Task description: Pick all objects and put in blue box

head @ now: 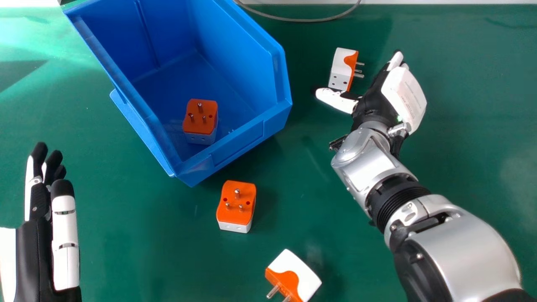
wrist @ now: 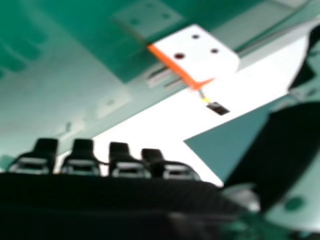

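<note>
1. Desk: a green surface, which extended across the head view beneath everything listed below.
2. Right arm: silver, reached from the lower right corner to the upper right of the frame.
3. Blue box: stood open-topped and set diagonally, upper left to upper centre.
4. Left hand: lay at the lower left, fingers straight, nothing held.
5. Right hand: lay at the upper right, open, fingers extended and thumb spread wide; nothing was gripped.
6. Grey cable: curved along the top edge.
7. Lower adapter: white and orange, rested on the desk at bottom centre, pins toward the lower left.
8. Central adapter: stood on the desk near the box, pins up.
9. Boxed adapter: sat inside the box, pins up.
10. Upper adapter: lay on the desk just beyond the right thumb, pins toward the fingers; contact could not be determined.
</note>
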